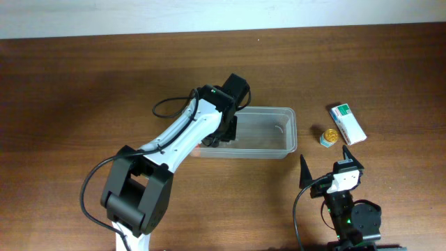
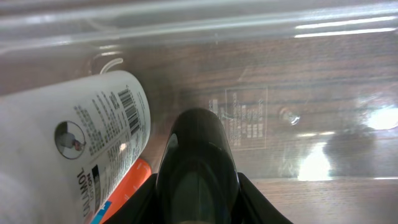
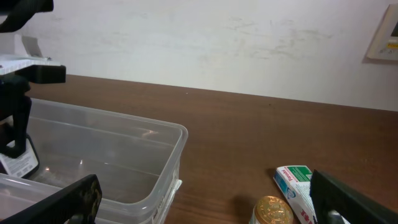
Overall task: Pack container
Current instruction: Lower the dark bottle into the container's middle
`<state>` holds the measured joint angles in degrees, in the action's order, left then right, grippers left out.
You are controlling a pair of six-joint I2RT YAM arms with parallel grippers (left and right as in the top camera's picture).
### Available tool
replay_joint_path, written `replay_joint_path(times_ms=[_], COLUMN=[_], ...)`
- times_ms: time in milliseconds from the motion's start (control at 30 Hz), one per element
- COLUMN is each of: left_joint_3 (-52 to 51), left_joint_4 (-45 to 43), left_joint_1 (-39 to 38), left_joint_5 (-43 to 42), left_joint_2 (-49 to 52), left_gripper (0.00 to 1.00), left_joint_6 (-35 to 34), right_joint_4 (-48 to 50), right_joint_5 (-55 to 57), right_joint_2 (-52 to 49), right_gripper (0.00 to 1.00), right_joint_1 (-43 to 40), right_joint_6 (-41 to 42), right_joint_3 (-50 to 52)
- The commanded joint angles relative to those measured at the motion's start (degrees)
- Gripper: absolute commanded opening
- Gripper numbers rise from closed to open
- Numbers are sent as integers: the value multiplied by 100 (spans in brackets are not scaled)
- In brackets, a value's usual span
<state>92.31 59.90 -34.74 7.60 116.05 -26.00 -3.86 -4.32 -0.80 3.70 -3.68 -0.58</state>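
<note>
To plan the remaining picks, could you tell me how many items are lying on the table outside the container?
2: a green-and-white box right of the container, and a gold-lidded jar beside the box. The left arm may hide others.

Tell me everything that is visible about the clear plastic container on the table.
The container is a clear, see-through plastic tub, rectangular with rounded corners and a raised rim. It stands upright, without a lid, on the brown wooden table; the wood grain shows through its floor, which carries faint moulded print. The left gripper reaches down into its left end in the overhead view, where a white bottle with a barcode is inside.
</note>
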Motion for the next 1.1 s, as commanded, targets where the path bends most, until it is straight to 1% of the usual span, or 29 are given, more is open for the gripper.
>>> replay_joint_path(times_ms=[0,67,100,167,333,600,633,667,700,867,900,933,1067], left_joint_3=[-24,-24,-24,-24,-24,-24,-24,-24,-24,-24,-24,-24,-24], left_joint_4=[-33,-33,-31,-31,-26,120,127,142,151,170,170,170,170], left_joint_1=[-7,-9,-9,-7,-9,-9,-9,-9,-9,-9,-7,-7,-9], left_joint_5=[133,133,133,129,129,129,129,129,129,131,129,131,129], left_joint_2=[42,42,42,42,42,42,42,42,42,42,42,42,42], left_gripper=[1,1,6,11,19,21,22,26,27,28,28,31,33], left_joint_6=[-74,-74,-74,-74,-74,-74,-74,-74,-74,-74,-72,-72,-72], right_joint_4=[-31,-28,-31,-31,-31,-31,-31,-28,-31,-28,-31,-28,-28], right_joint_5=[31,31,31,31,31,31,31,31,31,31,31,31,31], right_joint_2=[44,44,44,44,44,44,44,44,44,44,44,44,44], right_gripper=[98,98,98,98,98,98,98,98,98,98,98,98,98], right_joint_1=[-46,-46,-46,-46,-46,-46,-46,-46,-46,-46,-46,-46,-46], right_joint_6=[-17,-17,-17,-17,-17,-17,-17,-17,-17,-17,-17,-17,-17], right_joint_3=[26,26,26,26,26,26,26,26,26,26,26,26,26])
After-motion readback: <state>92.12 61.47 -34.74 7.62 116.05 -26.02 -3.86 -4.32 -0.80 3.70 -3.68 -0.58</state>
